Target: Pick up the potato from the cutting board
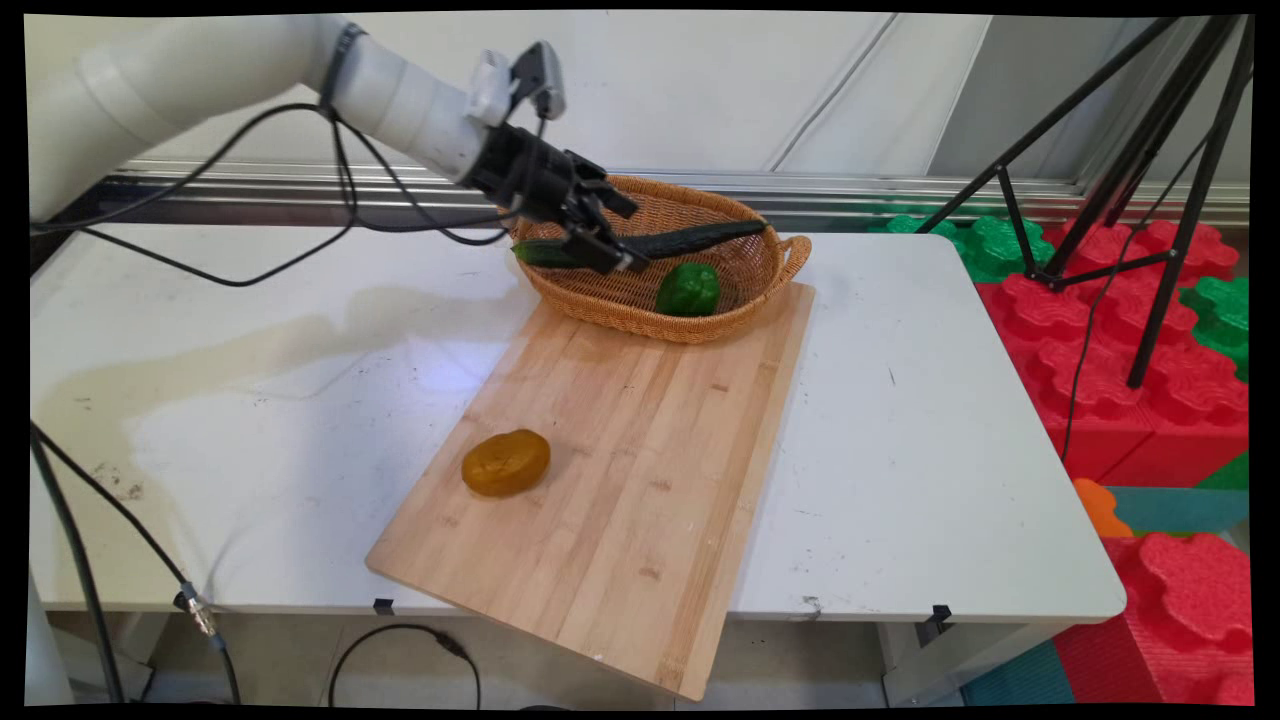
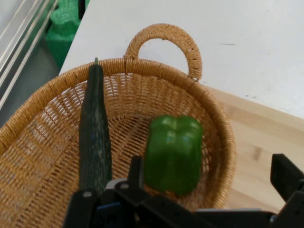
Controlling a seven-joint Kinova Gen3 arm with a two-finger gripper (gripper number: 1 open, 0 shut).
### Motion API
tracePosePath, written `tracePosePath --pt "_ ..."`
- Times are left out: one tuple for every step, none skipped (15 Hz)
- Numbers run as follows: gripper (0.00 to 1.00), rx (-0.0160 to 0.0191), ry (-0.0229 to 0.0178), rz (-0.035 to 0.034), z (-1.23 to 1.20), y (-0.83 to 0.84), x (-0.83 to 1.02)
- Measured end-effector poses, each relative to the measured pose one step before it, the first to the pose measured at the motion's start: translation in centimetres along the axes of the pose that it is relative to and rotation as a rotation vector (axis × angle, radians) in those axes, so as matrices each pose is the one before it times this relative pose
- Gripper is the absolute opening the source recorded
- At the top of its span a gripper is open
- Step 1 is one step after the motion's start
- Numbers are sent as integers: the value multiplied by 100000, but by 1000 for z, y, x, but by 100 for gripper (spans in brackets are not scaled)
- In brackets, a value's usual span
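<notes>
Black claw (image 1: 612, 232) hangs spread wide, gripping nothing, over a wicker basket (image 1: 745, 300) (holding a cucumber (image 1: 690, 239) and green pepper (image 1: 688, 290)) on a cutting board (image 1: 620, 480) atop the white worktop (image 1: 920, 450).

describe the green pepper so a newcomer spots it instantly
Start at the wooden cutting board; a wicker basket sits at its far end. Inside lies the green pepper, squat and blocky, beside a long dark cucumber spanning the rim.

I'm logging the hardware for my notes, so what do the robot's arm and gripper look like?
The arm is white, made of smooth rounded tube sections. The gripper is black, with two fingers on a linkage. Black cables hang in loops from the arm, and a small grey-and-white box sits at the wrist.
</notes>
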Motion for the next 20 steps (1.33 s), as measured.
tracePosePath --pt "100 -375 190 361 -830 217 -85" --pt "100 -364 195 311 -804 208 -86" --pt "100 -551 173 383 -996 303 -111" --pt "100 -744 203 595 -1480 463 -170" --pt "100 -383 43 305 -797 269 -111" --pt "100 -449 -63 370 -955 371 -150" --pt "100 -293 -49 178 -612 240 -106" --pt "100 -479 -91 252 -907 408 -166" --pt "100 -253 -40 83 -598 269 -117" --pt "100 -496 -60 180 -864 429 -158" --pt "100 -707 -18 183 -1241 616 -219" --pt "100 -354 26 27 -654 324 -111" --pt "100 -440 60 87 -767 373 -117" --pt "100 -371 11 78 -603 288 -87" --pt "100 -374 84 69 -711 311 -96" --pt "100 -430 116 105 -894 372 -112" --pt "100 -261 74 75 -504 195 -52" --pt "100 -383 89 63 -642 245 -76" --pt "100 -300 180 24 -664 216 -76" --pt "100 -181 156 -30 -434 128 -40"
